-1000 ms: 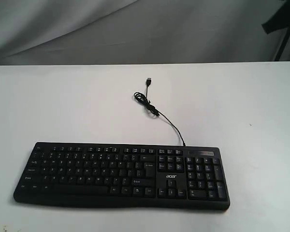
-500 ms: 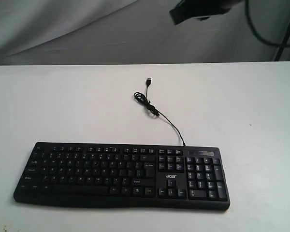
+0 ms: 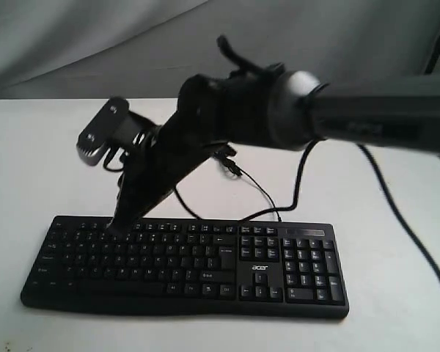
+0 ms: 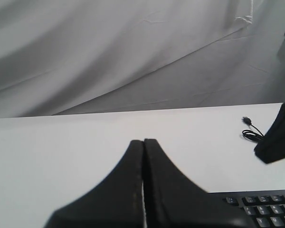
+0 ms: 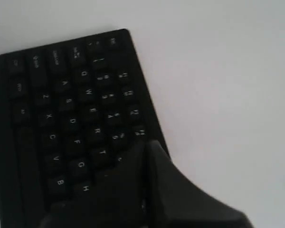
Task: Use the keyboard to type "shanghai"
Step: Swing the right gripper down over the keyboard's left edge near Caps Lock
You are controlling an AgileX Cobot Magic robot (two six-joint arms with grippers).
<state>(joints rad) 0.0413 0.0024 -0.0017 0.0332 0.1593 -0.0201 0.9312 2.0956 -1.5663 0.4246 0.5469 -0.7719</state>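
The black keyboard (image 3: 279, 271) lies along the front of the white table, acer logo near its number pad. My right arm reaches across from the right, and the right gripper (image 3: 121, 224) is shut, its tip low over the upper key rows at the keyboard's left end. In the right wrist view the shut right gripper (image 5: 147, 145) points at the number row above the T key of the keyboard (image 5: 61, 95); whether it touches a key is unclear. The left gripper (image 4: 144, 141) is shut and empty over bare table left of the keyboard (image 4: 266, 209).
The thin USB cable (image 3: 260, 194) runs from the keyboard's back edge toward the table's middle, partly hidden by the right arm. Grey cloth hangs behind the white table (image 3: 396, 183). The left arm does not show in the exterior view.
The right arm has swung in from the upper right, only its end in sight a second ago, down across the table to the keyboard's left part. The keyboard has not moved.
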